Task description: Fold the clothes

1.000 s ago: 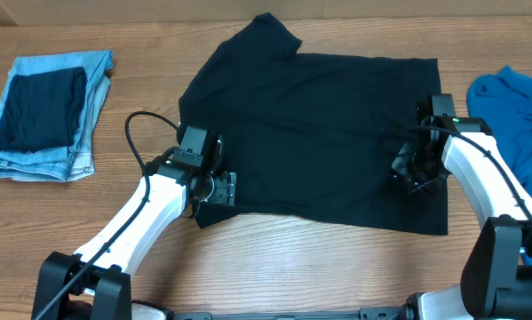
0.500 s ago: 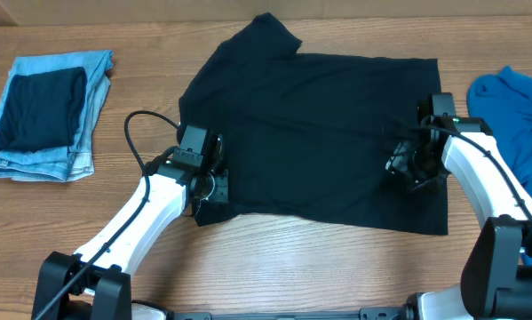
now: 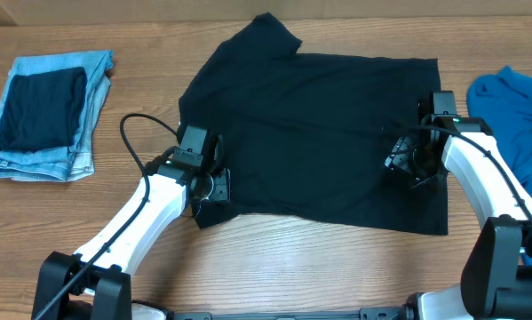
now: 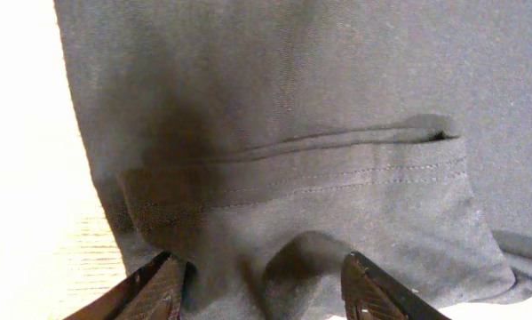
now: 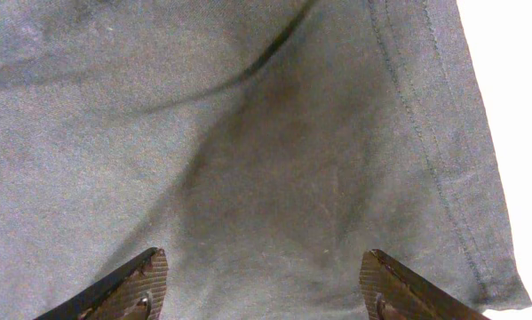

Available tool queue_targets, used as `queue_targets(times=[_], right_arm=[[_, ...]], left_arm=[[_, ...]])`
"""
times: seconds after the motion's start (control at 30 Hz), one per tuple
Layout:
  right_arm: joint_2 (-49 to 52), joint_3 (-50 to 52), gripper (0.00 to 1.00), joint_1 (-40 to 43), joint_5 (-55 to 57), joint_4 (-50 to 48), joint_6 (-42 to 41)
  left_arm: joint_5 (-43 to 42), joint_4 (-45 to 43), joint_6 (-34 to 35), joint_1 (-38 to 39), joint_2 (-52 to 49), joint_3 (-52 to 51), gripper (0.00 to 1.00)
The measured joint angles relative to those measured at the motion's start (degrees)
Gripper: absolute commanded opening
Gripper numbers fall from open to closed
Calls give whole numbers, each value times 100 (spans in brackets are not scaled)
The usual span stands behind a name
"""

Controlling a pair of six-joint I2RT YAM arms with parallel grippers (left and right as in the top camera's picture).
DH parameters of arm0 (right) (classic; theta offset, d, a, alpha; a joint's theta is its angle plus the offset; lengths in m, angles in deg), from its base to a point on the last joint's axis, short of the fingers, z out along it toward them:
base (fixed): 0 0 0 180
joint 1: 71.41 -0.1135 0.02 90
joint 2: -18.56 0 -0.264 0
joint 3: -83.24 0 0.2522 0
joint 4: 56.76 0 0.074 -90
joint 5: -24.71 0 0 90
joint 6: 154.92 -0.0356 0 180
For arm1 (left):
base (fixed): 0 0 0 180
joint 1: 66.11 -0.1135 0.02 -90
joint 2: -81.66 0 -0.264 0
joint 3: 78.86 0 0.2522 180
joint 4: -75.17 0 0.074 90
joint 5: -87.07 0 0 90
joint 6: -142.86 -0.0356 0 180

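Shirt [image 3: 319,124], black, lies spread flat in the middle of the bench [image 3: 274,262]. The left gripper [image 3: 218,185] sits jaws apart over a stitched hem; the right gripper [image 3: 397,160], spread wide, hangs over fabric near the shirt's right edge.

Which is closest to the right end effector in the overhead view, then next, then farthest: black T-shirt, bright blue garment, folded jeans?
1. Black T-shirt, directly beneath the right end effector.
2. Bright blue garment, at the right edge.
3. Folded jeans, far left.
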Motion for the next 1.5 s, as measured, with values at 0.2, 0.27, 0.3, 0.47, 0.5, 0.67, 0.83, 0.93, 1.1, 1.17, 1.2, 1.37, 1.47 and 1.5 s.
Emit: queue_targets(times=[0.2, 0.27, 0.3, 0.47, 0.5, 0.67, 0.83, 0.93, 1.1, 1.17, 1.2, 1.37, 1.47, 1.5], right_arm=[[0, 0, 74, 2, 0, 4, 2], [0, 0, 74, 2, 0, 7, 2], [0, 0, 74, 0, 0, 4, 2], [0, 0, 74, 2, 0, 7, 15], [0, 4, 74, 0, 0, -9, 15], [-2, 173, 74, 0, 0, -138, 15], [-2, 192, 74, 0, 2, -199, 17], [-2, 208, 74, 2, 0, -201, 15], [-2, 214, 74, 0, 2, -197, 15], [-2, 214, 74, 0, 2, -201, 15], [-2, 214, 74, 0, 0, -199, 15], [-2, 214, 74, 0, 2, -199, 15], [-2, 214, 74, 2, 2, -199, 15], [-2, 214, 74, 0, 2, -201, 15]], left_arm=[[46, 195, 535, -2, 0, -9, 75], [44, 197, 614, -22, 0, -9, 81], [39, 199, 691, -61, 0, -9, 82], [-116, 208, 702, -289, 0, -9, 82], [-181, 184, 702, -317, 0, -11, 82], [-485, -31, 654, -319, 0, -17, 79], [-1091, -341, 531, -323, 0, -33, 63], [-1537, -562, 282, -323, 0, -42, 64], [-1598, -315, -83, -323, 0, -42, 68], [-1593, -195, -144, -323, 0, -42, 69], [-1587, -149, -173, -323, 0, -42, 69], [-1241, 26, -208, -323, 0, -44, 69], [-1001, 26, -208, -323, 0, -44, 69], [-964, 26, -205, -323, 0, -44, 69]])
